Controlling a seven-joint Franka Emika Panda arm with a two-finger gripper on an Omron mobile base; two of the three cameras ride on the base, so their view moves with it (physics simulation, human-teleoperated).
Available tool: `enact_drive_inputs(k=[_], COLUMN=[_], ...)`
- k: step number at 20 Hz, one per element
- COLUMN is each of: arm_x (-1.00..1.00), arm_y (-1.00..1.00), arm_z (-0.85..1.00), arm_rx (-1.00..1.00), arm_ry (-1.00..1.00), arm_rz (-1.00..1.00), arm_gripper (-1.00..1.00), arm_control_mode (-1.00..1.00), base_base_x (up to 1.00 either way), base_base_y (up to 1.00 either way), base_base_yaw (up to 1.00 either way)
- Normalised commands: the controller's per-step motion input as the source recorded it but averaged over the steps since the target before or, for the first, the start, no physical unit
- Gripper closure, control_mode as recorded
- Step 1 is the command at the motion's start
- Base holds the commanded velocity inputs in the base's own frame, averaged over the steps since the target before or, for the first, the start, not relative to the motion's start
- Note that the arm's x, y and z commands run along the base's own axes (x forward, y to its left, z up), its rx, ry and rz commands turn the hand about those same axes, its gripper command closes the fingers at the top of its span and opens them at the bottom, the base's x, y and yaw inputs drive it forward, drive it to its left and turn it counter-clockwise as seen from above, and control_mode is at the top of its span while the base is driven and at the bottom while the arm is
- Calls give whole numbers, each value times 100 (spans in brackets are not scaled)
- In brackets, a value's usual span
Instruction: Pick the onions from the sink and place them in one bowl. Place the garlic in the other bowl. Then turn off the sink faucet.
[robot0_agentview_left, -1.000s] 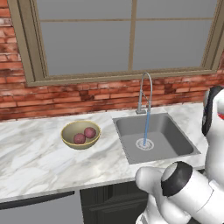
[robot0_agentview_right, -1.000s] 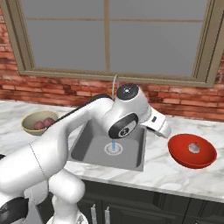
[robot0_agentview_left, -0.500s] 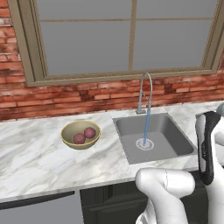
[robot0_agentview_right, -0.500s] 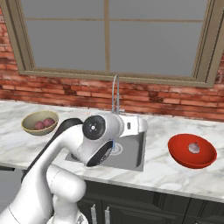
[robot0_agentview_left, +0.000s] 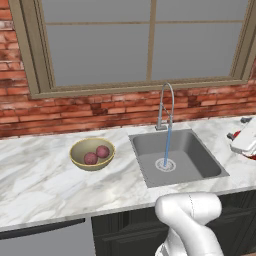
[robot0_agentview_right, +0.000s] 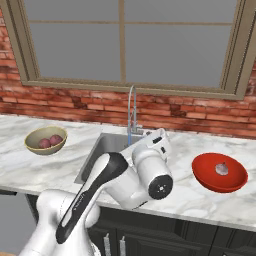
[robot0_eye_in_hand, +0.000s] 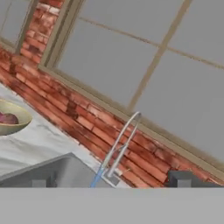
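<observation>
The pincer is seen with both tips well apart and nothing held or touched between them. Straight ahead of it the sink faucet is seen running into the sink. Far off to one side, the onions are seen in the tan bowl; the garlic lies in the red bowl.

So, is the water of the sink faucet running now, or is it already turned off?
Running. A blue stream falls from the sink faucet spout down to the drain of the sink.
</observation>
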Motion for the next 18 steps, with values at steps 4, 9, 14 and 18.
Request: enact_drive_inputs(k=[4,9,14,18], arm_x=[0,3,10,0], arm_y=[13,46,36,33], arm_z=[25,10,0,0], arm_rx=[-22,-25,-3,0], arm_ry=[-34,-13,0,8], arm_rz=[56,19,-14,-18], arm_gripper=[-100,-100,-100,-100], arm_control_mode=[-100,-100,-100,-100], base_base_x=[0,0,0,0], base_base_y=[0,0,0,0], base_base_yaw=[0,0,0,0])
